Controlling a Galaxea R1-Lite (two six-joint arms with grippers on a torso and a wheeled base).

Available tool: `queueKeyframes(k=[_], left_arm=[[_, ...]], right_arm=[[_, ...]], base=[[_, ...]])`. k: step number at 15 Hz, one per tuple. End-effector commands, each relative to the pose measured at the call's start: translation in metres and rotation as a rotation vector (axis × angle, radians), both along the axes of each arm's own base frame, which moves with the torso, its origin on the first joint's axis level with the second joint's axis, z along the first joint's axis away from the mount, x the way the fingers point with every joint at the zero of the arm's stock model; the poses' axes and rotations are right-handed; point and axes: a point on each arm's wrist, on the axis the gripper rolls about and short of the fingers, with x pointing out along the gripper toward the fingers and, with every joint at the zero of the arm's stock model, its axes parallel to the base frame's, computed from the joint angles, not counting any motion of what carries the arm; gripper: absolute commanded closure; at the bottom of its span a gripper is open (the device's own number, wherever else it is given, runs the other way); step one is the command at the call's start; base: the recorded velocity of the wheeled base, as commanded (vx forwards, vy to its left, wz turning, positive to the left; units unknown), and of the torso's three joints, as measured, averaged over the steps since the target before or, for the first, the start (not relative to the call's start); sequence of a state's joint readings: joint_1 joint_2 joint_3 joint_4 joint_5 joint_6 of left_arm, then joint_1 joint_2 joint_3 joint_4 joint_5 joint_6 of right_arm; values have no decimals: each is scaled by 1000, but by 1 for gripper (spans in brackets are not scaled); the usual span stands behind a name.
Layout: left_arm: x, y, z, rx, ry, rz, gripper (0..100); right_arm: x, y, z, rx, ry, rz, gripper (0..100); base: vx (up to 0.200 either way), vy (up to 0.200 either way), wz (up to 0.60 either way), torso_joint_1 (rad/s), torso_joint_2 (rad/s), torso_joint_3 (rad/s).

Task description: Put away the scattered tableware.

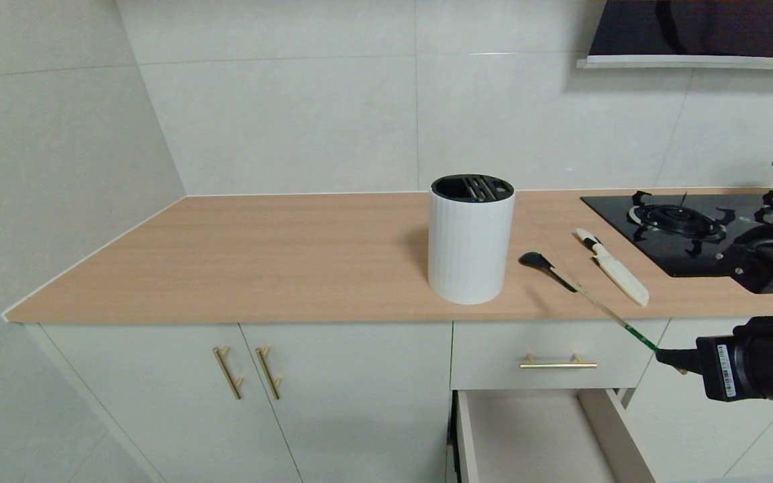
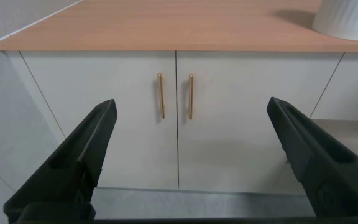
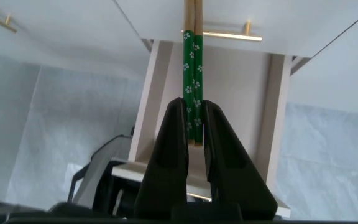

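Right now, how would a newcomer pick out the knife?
On the wooden countertop, look between the white ribbed holder and the black hob. The knife lies flat beside the hob, cream-white, unlike the black spoon nearer the holder.

place: kitchen | gas hob (image 1: 670, 249); wooden countertop (image 1: 259, 255); cabinets (image 1: 158, 402); tiled wall (image 1: 279, 121)

white ribbed cylindrical holder with black slotted top (image 1: 470, 248): upright, frame centre, on wooden surface (image 1: 259, 261) | black spoon (image 1: 535, 261): flat, just right of holder | cream knife (image 1: 618, 270): flat, further right | wooden chopsticks with green flowered ends (image 1: 618, 318): slanting, lower right, green ends pinched in right pincer (image 3: 194, 112)
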State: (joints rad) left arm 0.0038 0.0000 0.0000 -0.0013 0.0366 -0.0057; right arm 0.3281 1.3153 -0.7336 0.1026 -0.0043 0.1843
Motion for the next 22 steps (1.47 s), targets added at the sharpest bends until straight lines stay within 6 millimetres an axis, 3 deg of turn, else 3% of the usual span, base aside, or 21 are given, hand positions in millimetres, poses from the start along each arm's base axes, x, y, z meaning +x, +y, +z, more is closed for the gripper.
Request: queueKeyframes(k=[1,11,22], left_arm=[[0,0,0,0,1,1,0],[0,0,0,0,1,1,0],[0,0,0,0,1,1,0]], right_arm=[[-4,3,-1,-1,1,24,100],[-14,13,-12,-49,24,127,100],[-20,22,-21,-68,55,190,100]], base=[[0,0,0,0,0,0],[0,0,0,-8,17,9],[0,0,0,-198,466,264]])
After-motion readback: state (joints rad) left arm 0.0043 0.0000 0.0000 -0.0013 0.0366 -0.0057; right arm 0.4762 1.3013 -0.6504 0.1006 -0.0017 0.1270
